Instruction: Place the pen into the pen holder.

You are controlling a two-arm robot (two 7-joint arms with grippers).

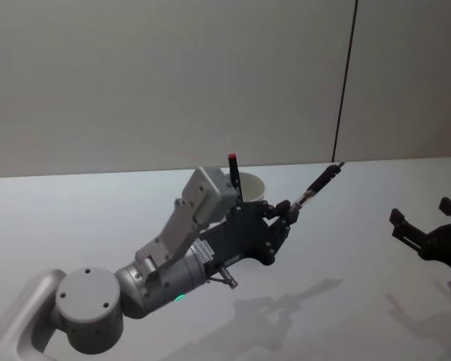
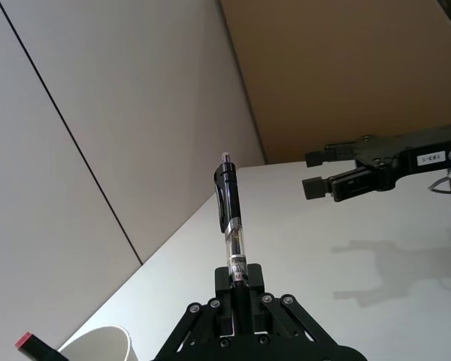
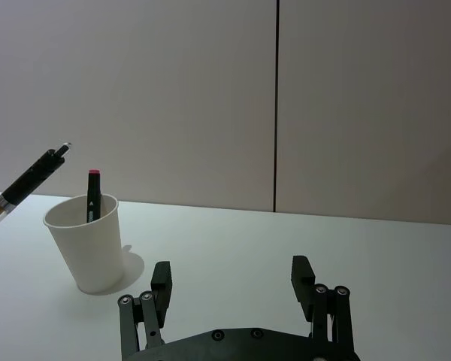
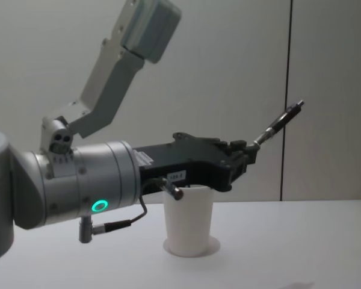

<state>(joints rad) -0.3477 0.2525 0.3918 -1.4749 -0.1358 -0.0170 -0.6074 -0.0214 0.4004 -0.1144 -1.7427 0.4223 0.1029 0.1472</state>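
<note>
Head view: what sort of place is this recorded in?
Likely a bare robot test bench, not a home or office: a plain white table, a blank panelled wall behind, and a paper-cup pen holder, with the left tool holding a pen.

Count: two writing tools are showing, one black-and-clear pen and one red-capped marker. One pen holder, a white paper cup, is standing on the single tabletop. Two grippers are showing: one left gripper, which is gripping the one pen, and one right gripper, which is carrying nothing, its two fingers spread.
</note>
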